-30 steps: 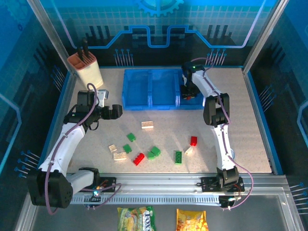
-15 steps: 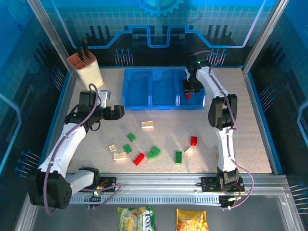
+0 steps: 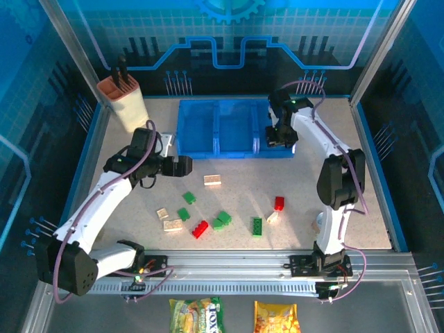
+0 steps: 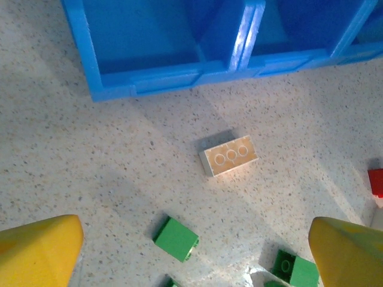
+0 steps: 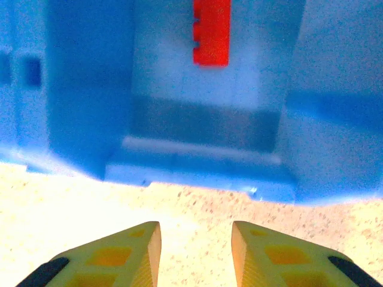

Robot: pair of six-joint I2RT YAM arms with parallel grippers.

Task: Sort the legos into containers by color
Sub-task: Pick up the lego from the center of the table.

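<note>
Speckled grey worktop (image 3: 243, 194) carries a bright blue three-bin plastic tray (image 3: 215, 153) by its far edge. Mid-worktop, the left gripper (image 4: 197, 251), spread wide, hovers near a cream studded brick (image 4: 230, 155); best centre over it and square up. The right gripper (image 5: 196, 251) gapes empty facing a binned red brick (image 5: 210, 33)

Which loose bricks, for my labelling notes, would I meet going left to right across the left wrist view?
lone green brick → cream brick → green brick at the bottom edge → red brick at the right edge
</note>
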